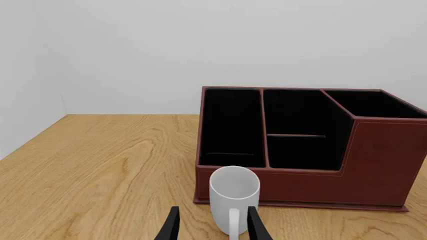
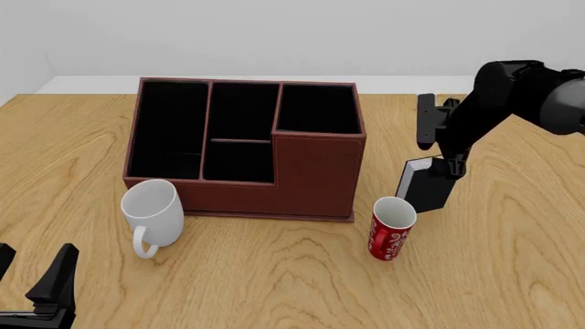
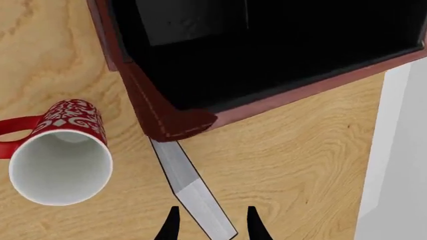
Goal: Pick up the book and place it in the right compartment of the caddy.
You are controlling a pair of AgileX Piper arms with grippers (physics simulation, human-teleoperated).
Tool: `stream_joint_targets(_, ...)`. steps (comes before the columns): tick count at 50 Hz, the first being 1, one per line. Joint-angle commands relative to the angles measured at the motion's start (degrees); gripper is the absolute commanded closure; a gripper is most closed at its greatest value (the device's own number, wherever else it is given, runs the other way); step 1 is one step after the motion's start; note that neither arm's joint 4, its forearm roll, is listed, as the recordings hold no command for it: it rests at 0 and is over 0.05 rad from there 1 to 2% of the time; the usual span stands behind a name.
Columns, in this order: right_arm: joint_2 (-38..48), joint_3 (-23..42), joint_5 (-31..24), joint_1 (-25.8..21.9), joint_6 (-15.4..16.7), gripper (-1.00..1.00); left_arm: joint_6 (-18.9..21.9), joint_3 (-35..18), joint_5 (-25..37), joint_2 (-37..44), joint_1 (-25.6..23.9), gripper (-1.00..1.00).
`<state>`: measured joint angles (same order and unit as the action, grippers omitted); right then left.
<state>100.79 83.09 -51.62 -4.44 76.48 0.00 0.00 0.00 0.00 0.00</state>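
Front view, nearest edge: left gripper [image 2: 37, 291] low over the bare table [image 2: 274, 274], fingers apart, nothing between them. Beyond it a white mug [image 2: 153, 214] stands upright, handle toward the camera, just in front of the caddy's [image 2: 311, 178] low front wall; whether the two touch cannot be told. To the right, a red cup [image 2: 391, 229] with a white pattern stands upright near the caddy's front right corner, apart from it.

Behind the cup, the book [image 2: 425, 184] stands tilted, black cover forward and white page edges along its top, its upper end under the right gripper [image 2: 450, 164], whose jaws are open, not yet gripping it. The book is to the right of the caddy, outside it; its lower end rests on the table, though the cup partly hides that spot.

Caddy, mid-table: long narrow section at left, two small sections in the middle, and the right compartment [image 2: 317, 108] behind the taller front wall, black-lined, with nothing visible in it.

Right wrist view: the book's [image 3: 193, 192] pale edge runs from between the fingers toward the caddy's [image 3: 180, 120] corner, with the cup [image 3: 60, 155] to one side.

Left wrist view: mug [image 1: 234, 202] just ahead of the parted fingers [image 1: 171, 227], caddy [image 1: 373, 160] behind it.
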Motion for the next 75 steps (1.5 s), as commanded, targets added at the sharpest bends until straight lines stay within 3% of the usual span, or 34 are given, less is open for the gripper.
stream_joint_targets(1, 1.17, -0.16, 0.69, -0.22, 0.08, -1.0, 0.0, 0.0, 0.0, 0.0, 0.0, -1.0)
stream_joint_targets(29, 2.18, -5.36, 4.58, -3.29, -2.21, -1.0, 0.0, 0.0, 0.0, 0.0, 0.0, -1.0)
stream_joint_targets(30, 2.02, -5.95, 5.33, -3.33, -2.1, 1.0, 0.0, 0.0, 0.0, 0.0, 0.0, -1.0)
stream_joint_targets(34, 1.19, -8.19, 6.53, -4.91, -3.83, 1.0, 0.0, 0.0, 0.0, 0.0, 0.0, -1.0)
stream_joint_targets(35, 0.72, -9.0, 6.11, -5.94, -5.64, 1.0, 0.0, 0.0, 0.0, 0.0, 0.0, -1.0)
stream_joint_targets(49, -5.8, -19.38, 7.66, -6.04, -8.38, 1.0, 0.0, 0.0, 0.0, 0.0, 0.0, -1.0)
stream_joint_targets(59, -12.43, -23.66, 5.58, -3.74, -7.82, 1.0, 0.0, 0.0, 0.0, 0.0, 0.0, -1.0)
stream_joint_targets(75, -17.84, -21.02, 0.46, -1.06, -6.32, 1.0, 0.0, 0.0, 0.0, 0.0, 0.0, -1.0)
